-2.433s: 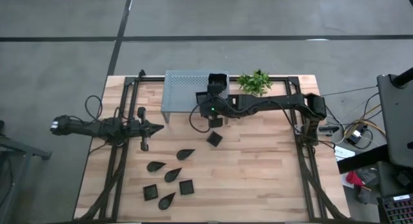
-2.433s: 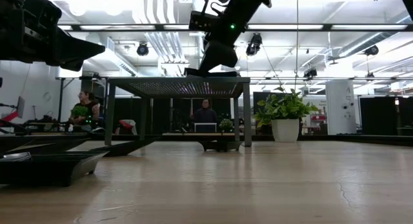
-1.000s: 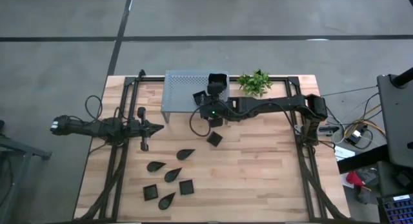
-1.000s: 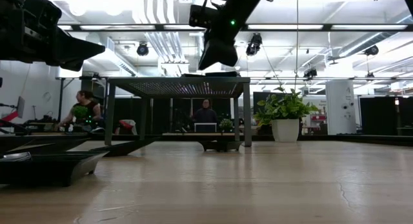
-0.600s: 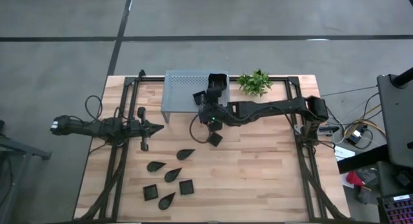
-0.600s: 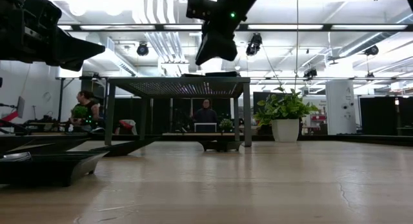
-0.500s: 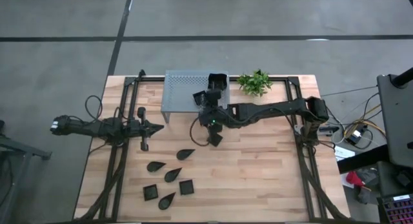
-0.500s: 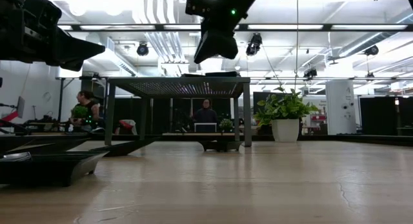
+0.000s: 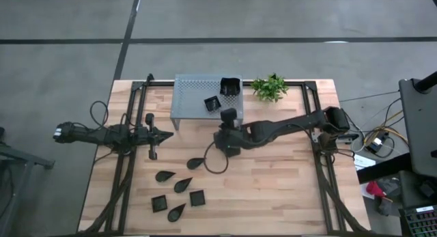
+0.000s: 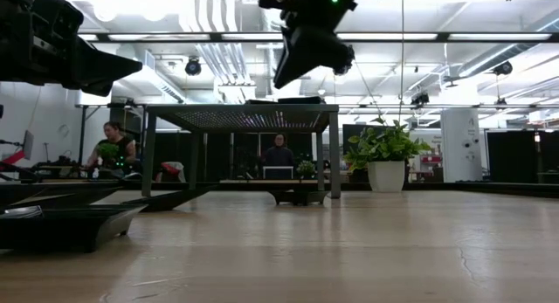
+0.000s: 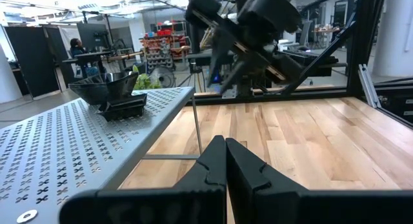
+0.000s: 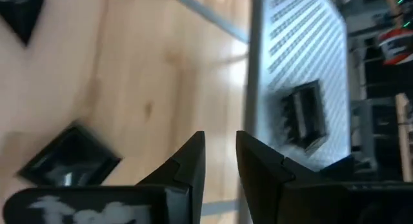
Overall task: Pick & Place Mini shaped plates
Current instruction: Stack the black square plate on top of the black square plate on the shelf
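Two black mini plates sit on top of the grey perforated shelf (image 9: pixel 194 93): a bigger one (image 9: pixel 231 87) and a tiny square (image 9: pixel 211 103). Leaf-shaped plates (image 9: pixel 196 162) and square plates (image 9: pixel 197 197) lie on the wooden table nearer the front. My right gripper (image 9: pixel 225 140) hangs above the table just in front of the shelf, open, with nothing between its fingers (image 12: pixel 187 166). A small square plate (image 12: pixel 68 161) lies on the wood beside them. My left gripper (image 9: pixel 162 135) waits shut at the table's left, clear of everything.
A small green plant (image 9: pixel 270 87) stands at the far edge, right of the shelf. Black frame rails (image 9: pixel 123 169) run along both sides of the table. Bare wood (image 9: pixel 273 182) lies at the near right. People sit in the room behind (image 10: pixel 113 146).
My right gripper has swung from the shelf's front edge toward the table's near edge and now hangs over the small square plate in front of the shelf. The plates have kept their places.
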Controlling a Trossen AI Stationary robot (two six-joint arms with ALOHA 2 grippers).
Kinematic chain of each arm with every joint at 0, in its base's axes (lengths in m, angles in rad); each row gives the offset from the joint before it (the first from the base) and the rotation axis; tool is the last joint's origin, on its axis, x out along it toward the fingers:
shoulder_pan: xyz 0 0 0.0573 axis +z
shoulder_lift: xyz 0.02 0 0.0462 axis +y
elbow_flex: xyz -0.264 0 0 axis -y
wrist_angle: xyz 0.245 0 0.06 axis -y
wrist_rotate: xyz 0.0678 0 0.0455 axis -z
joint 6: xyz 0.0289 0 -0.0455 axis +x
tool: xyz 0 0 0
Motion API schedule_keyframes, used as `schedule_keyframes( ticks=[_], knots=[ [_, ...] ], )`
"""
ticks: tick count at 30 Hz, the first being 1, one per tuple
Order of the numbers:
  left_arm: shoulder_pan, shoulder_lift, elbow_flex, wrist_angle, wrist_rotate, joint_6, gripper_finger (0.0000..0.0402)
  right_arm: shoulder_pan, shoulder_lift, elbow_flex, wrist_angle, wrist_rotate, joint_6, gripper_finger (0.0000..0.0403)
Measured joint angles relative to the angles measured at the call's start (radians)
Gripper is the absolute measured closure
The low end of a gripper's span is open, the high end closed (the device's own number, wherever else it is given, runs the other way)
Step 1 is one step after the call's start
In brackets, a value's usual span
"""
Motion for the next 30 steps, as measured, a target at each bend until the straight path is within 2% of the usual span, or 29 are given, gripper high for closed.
schedule_keyframes(
  ticks=[2,5,9,13,17,21,27,30],
  knots=[
    [0.0,0.0,0.0,0.0,0.0,0.0,0.0401,0.009,0.0,-0.001,-0.023,-0.04,0.044,0.032],
    [0.0,0.0,0.0,0.0,0.0,0.0,0.0401,0.023,0.0,-0.003,-0.032,-0.164,0.076,0.0326],
    [0.0,0.0,0.0,0.0,0.0,0.0,0.0401,0.052,0.0,-0.017,-0.066,-0.326,0.026,0.0336],
    [0.0,0.0,0.0,0.0,0.0,0.0,0.0401,0.076,0.002,-0.058,-0.067,-0.436,-0.024,0.0343],
    [0.0,0.0,0.0,0.0,0.0,0.0,0.0401,0.1,0.002,-0.116,-0.062,-0.436,-0.048,0.0342],
    [0.0,0.0,0.0,0.0,0.0,0.0,0.0401,0.112,0.003,-0.183,0.004,-0.431,-0.076,0.0323],
    [0.0,0.0,0.0,0.0,0.0,0.0,0.0401,0.108,0.003,-0.273,0.124,-0.333,-0.111,0.0286],
    [0.0,0.0,0.0,0.0,0.0,0.0,0.0401,0.097,0.003,-0.305,0.169,-0.325,-0.112,0.0275]
  ],
)
